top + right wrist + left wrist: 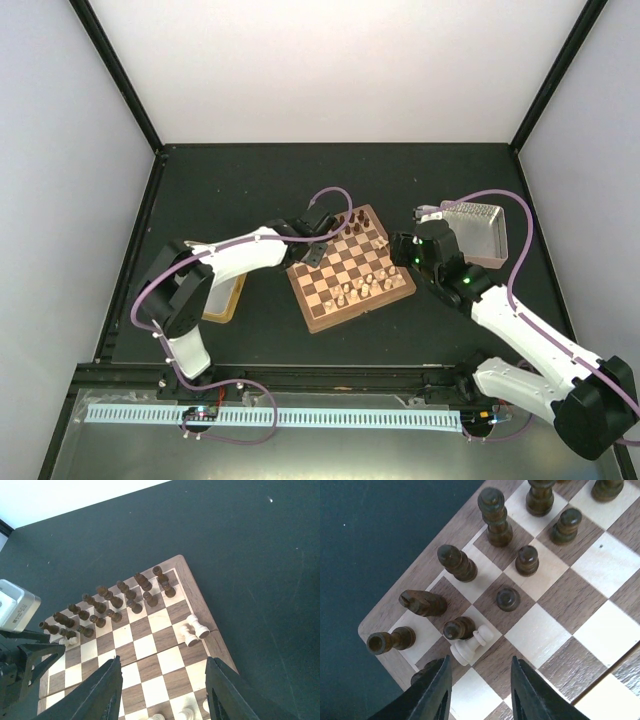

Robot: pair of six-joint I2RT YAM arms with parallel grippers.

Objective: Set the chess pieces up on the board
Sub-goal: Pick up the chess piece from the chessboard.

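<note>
Chess pieces: cream, turned wood, round heads, flared bases. Two sit close together by one edge of board, ahead of right jaws; can't tell if upright or toppled. More cream ones at bottom of right wrist view, low between right fingers, standing on board, not gripped. Right jaws spread apart, nothing in them, hanging at board's edge.

One cream pawn lies in the dark side's corner, just ahead of left fingers, roughly in line w/ the gap. Looks tipped on its side, touching a dark pawn. Left jaws part-spread, released, nothing between them.

Dark chessmen: glossy dark brown, ranked in two rows at that end.

Board: wood, dark brown and light tan squares, brown border, rounded corners; sits skewed on matte dark table.

Fingers of both arms: black, smooth, tapering.

Metal tray: silver, dotted surface, rectangular; off the board, just beyond right arm.
</note>
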